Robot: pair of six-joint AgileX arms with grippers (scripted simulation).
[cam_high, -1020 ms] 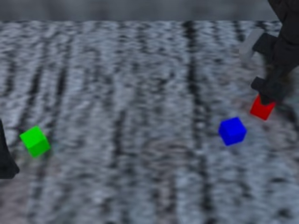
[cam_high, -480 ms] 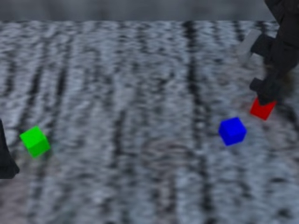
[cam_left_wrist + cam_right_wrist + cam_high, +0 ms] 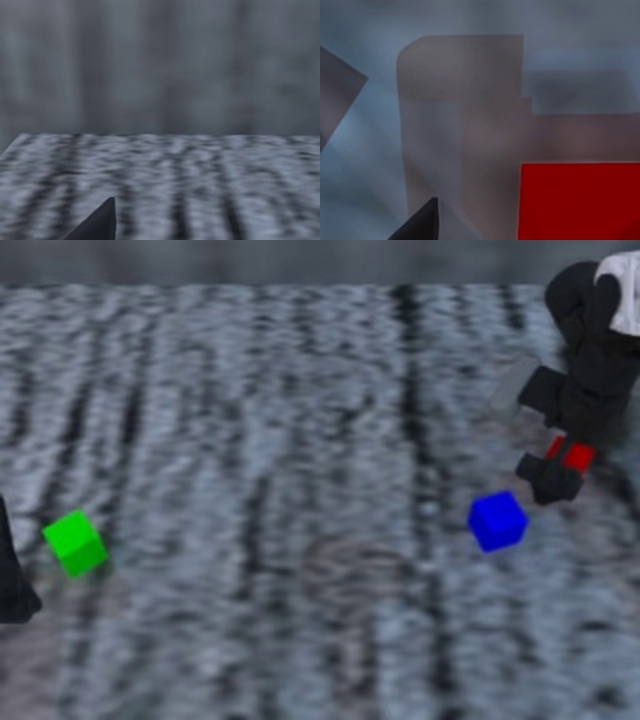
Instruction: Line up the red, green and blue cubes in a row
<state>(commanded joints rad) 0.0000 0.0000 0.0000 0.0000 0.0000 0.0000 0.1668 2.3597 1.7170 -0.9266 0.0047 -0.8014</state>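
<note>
Cubes like these look rigid, light and flat-sided, so my judgement is that each is best taken across two opposite faces, squarely, since a smooth face could slip or twist under a corner grip.

From the top view, the right gripper (image 3: 562,462) is down near the desk's right edge, its fingers narrowed around the red cube (image 3: 577,456), which shows only as a red patch between the black parts; whether it is clear of the surface I cannot tell. The blue cube (image 3: 497,521) sits just beside it, toward the desk's middle, apart from the fingers. The green cube (image 3: 75,542) lies well apart, near the left edge, close to the parked left arm (image 3: 12,580), whose finger state cannot be told. No container is on the desk (image 3: 300,440).

The left wrist view shows only bare desk surface (image 3: 200,185), a far wall and a dark fingertip (image 3: 97,224); no cube.

The right wrist view shows the red cube (image 3: 577,200) only as a red patch in the lower right corner, with a dark fingertip (image 3: 420,222) apart from it.
</note>
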